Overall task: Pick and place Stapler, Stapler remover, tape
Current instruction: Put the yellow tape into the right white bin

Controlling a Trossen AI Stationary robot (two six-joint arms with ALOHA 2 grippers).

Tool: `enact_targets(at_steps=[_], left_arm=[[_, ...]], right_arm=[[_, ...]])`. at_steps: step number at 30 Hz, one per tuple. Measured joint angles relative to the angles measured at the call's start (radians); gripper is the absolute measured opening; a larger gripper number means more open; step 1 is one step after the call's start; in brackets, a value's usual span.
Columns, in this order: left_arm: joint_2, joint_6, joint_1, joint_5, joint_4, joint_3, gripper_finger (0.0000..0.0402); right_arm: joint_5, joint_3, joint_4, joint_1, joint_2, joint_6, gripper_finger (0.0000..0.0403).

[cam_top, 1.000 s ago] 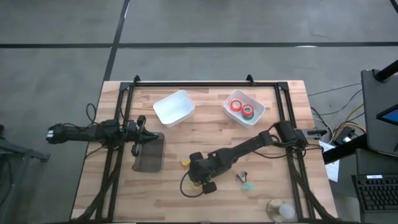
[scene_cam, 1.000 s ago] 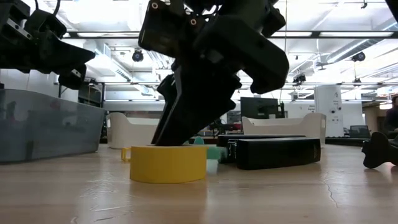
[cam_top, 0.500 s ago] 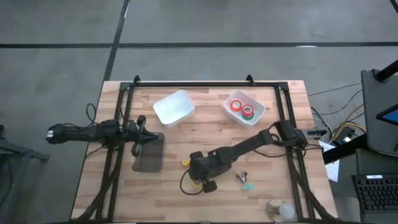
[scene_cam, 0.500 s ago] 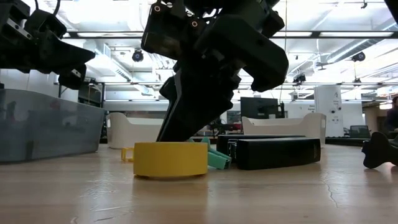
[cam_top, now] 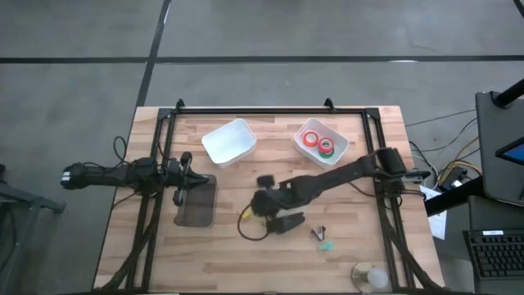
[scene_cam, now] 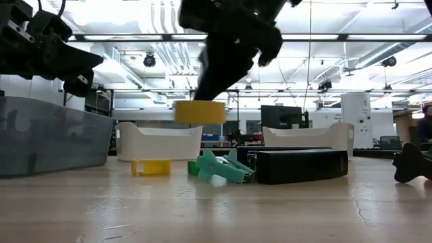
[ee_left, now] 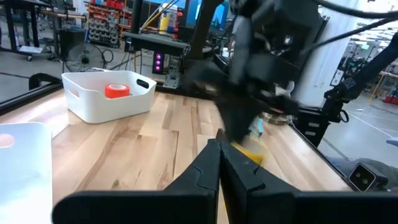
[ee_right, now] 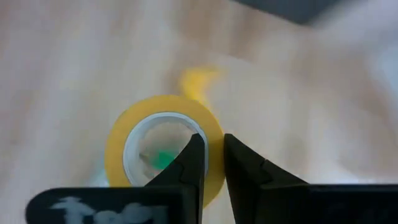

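Observation:
My right gripper point(ee_right: 211, 140) is shut on the yellow tape roll point(ee_right: 118, 152), which hangs above the table in the low view point(scene_cam: 200, 112). In the high view the right gripper point(cam_top: 266, 205) covers the roll. The black stapler point(scene_cam: 297, 165) lies flat on the table behind it, also seen from above point(cam_top: 286, 222). Green claw pieces point(scene_cam: 219, 169) and a small yellow piece point(scene_cam: 151, 167) lie on the table below. The orange and green tape rolls point(cam_top: 318, 142) sit in the right white bin point(cam_top: 340, 156). My left gripper point(cam_top: 184, 168), shut, waits at the table's left. My right gripper pinches the yellow roll's ring wall point(ee_right: 214, 132), one finger point(ee_right: 194, 152) inside the white core and the other point(ee_right: 239, 155) outside. The fingers come from above, pointing down. The roll is lifted clear of the table and lies level below the fingers.
An empty white bin point(cam_top: 229, 141) stands at the far middle. A grey see-through container point(cam_top: 195, 201) sits under the left gripper. A dark stapler remover point(cam_top: 318, 233) and a green one point(cam_top: 327, 244) lie near the right. A cable loop point(cam_top: 246, 231) hangs from my right wrist.
My right gripper has risen and moved toward the table's far edge, now shut on the yellow tape roll. The roll, which stood on the table a second ago, is now lifted clear, uncovering the green claw pieces and small yellow piece behind it.

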Motion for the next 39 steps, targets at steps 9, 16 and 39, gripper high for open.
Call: enact_targets(at_steps=[9,16,39], left_arm=[[0.0,0.0,0.0,0.0,0.0,0.0,0.0012],[0.0,0.0,0.0,0.0,0.0,0.0,0.0012],[0.0,0.0,0.0,0.0,0.0,0.0,0.0012]], right_arm=[[0.45,-0.002,-0.341,-0.085,-0.132,0.196,0.0043],[0.615,-0.011,-0.466,-0.209,-0.204,0.395,0.0044],[0.43,-0.26,-0.406,-0.642,-0.249,0.541,0.0049]])
